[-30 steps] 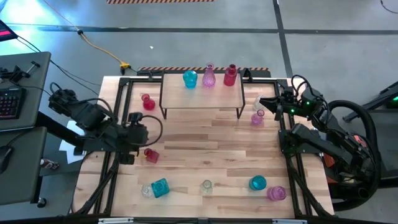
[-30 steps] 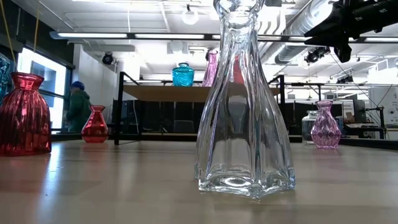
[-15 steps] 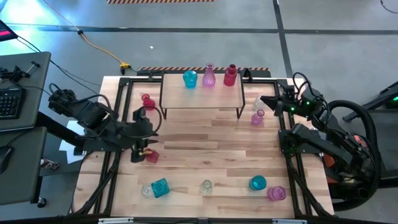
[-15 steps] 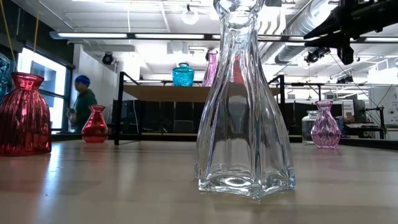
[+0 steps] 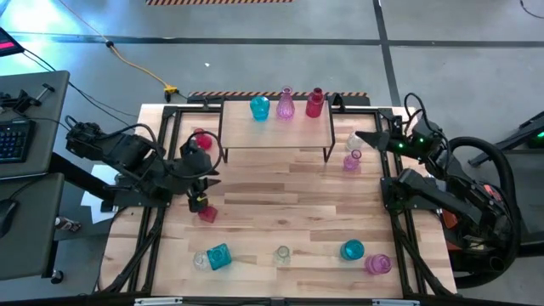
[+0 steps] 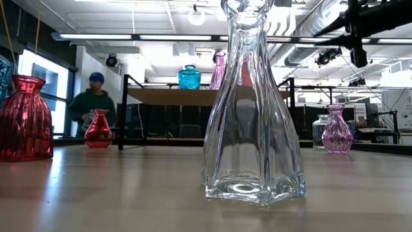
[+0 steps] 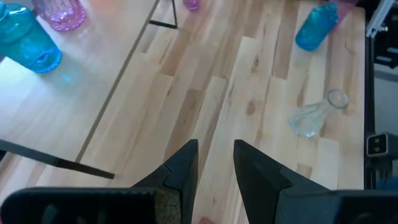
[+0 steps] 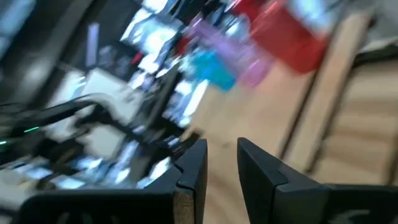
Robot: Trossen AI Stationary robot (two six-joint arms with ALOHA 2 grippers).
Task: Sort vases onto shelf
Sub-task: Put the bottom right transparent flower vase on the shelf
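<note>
Red squat glass vase (image 5: 206,213) sits on your counter (image 5: 280,212) just below the left gripper (image 5: 198,198), jaws parted and empty. Drop crooked and you'll likely topple it. Right gripper (image 5: 364,137) moves, released, beside the shelf (image 5: 276,129).

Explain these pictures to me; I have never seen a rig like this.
Two dark robot arms work at a wooden table. One picture looks straight down, one looks level across the tabletop, and two come from cameras on the arms' wrists. The low shelf at the table's far edge carries three vases: teal, pink, red. More glass vases stand on the table, including a clear vase close to the low camera. The left gripper hangs over a red vase, jaws open and empty. The right gripper moves near the shelf's right end, also empty. A person stands in the room behind.
</note>
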